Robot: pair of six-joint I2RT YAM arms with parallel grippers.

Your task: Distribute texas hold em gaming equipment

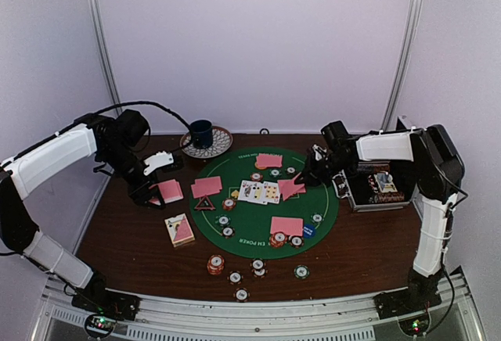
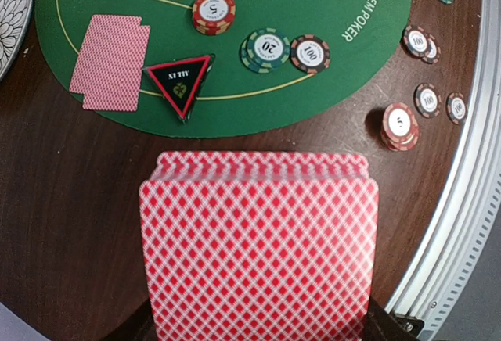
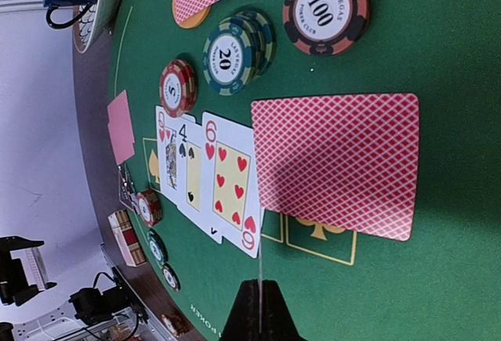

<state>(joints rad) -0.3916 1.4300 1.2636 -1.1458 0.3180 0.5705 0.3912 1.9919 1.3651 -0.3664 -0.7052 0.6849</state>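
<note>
My left gripper (image 1: 155,192) grips a fanned deck of pink-backed cards (image 2: 258,247) and holds it above the brown table, left of the round green mat (image 1: 250,227). My right gripper (image 1: 305,177) is shut on a single card, seen edge-on as a thin line (image 3: 261,271), over the mat's right half. A face-down card (image 3: 337,165) lies just beyond it, next to three face-up cards (image 3: 207,177). The red-rimmed black triangle (image 2: 180,83) sits at the mat's left edge. Face-down card pairs (image 1: 286,225) and striped chips (image 1: 215,263) are spread on and below the mat.
A dark blue mug (image 1: 202,132) stands on a patterned plate (image 1: 221,144) at the back. A card box (image 1: 180,230) lies left of the mat. An open chip case (image 1: 376,188) stands at the right. A metal rail (image 1: 258,314) runs along the near edge.
</note>
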